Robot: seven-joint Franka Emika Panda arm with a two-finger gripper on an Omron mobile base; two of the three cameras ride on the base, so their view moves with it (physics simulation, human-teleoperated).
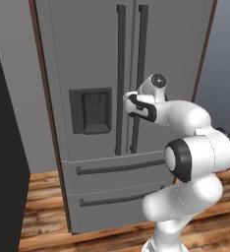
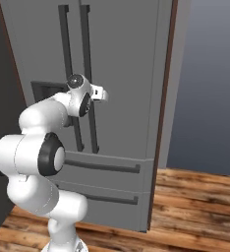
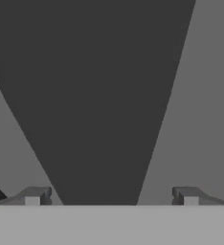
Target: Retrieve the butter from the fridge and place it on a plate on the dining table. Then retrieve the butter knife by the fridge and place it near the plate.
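The tall grey fridge stands straight ahead with both doors shut. My gripper is open and right up against the fridge's right long dark handle at mid height. In the hand view the dark handle runs up between my two fingertips, which stand wide on either side without touching it. The white hand covers the fingers in both base views. The butter, the plate, the dining table and the butter knife are out of view.
The dark dispenser panel sits on the left door, and two drawers lie below the doors. A black panel stands at the left. A grey-blue wall and wood floor lie to the right.
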